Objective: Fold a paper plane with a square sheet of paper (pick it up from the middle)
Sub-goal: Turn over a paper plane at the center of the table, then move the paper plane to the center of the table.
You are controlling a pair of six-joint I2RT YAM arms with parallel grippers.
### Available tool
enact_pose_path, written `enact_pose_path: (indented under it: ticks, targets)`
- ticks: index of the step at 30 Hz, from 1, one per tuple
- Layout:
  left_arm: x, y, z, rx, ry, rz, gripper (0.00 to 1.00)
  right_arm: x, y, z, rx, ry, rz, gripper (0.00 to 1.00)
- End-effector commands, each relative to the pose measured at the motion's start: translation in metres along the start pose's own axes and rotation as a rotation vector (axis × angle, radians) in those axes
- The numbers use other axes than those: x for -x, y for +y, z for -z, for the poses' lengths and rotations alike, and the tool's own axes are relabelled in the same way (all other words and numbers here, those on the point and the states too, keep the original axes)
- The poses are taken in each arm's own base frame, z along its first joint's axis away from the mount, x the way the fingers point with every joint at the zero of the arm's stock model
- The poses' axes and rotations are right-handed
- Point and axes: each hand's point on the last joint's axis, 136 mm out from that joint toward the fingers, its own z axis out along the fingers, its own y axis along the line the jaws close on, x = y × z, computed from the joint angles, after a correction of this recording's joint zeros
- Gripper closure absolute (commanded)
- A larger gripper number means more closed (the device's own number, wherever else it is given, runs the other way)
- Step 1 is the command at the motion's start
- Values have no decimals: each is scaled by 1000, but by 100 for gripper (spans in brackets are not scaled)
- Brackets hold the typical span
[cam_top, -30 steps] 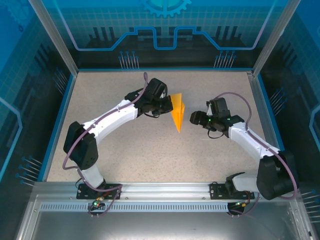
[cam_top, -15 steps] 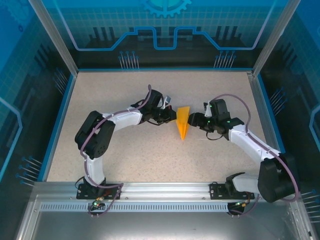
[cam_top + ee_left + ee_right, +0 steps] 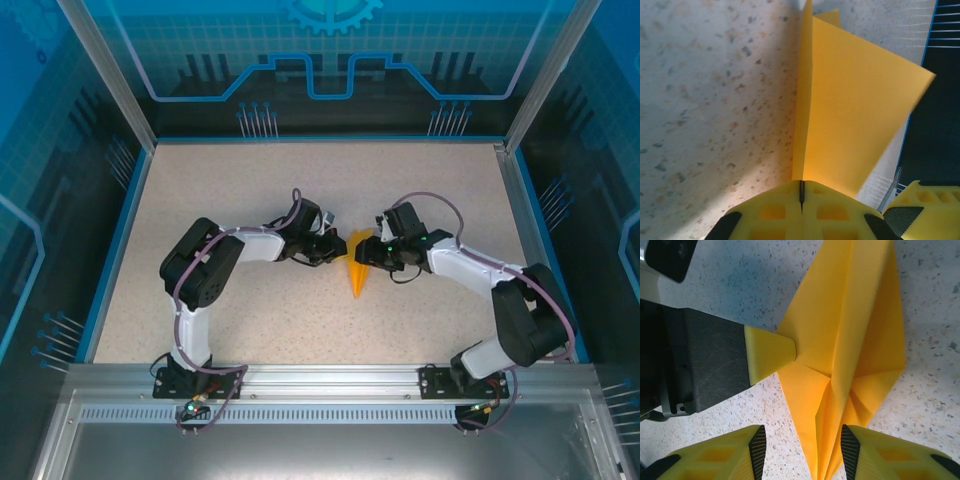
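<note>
At the middle of the speckled counter [image 3: 220, 190], the orange-yellow paper plane [image 3: 358, 268] is held low between the two arms, its point toward the near edge. The left fingers [image 3: 775, 212] are pressed fully together on one edge of its folded layers, while the right fingers [image 3: 752, 452] stand partly open astride the narrow end, gripping nothing. It looks feather-light, thin, springy and easily crumpled, so I would pinch gently across the stacked centre ridge rather than a single loose wing.

paper plane [image 3: 360, 266]: 1 | hands: 2, left hand [image 3: 801, 194], right hand [image 3: 803, 447]
</note>
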Motion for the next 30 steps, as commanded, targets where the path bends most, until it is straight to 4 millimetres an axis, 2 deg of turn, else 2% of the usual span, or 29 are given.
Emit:
enact_pose_path:
  ticks: [1,18,30]
  targets:
    - [0,10,-2,6,-5,21,100,11,7,-3,-26,-10,20,54]
    - [-2,20,-1,44,-13,24,100,-5,-8,-24,-117,93,2,54]
    - [-3,23,-2,54,-13,32,100,-23,-1,-39,-88,167,-10,49]
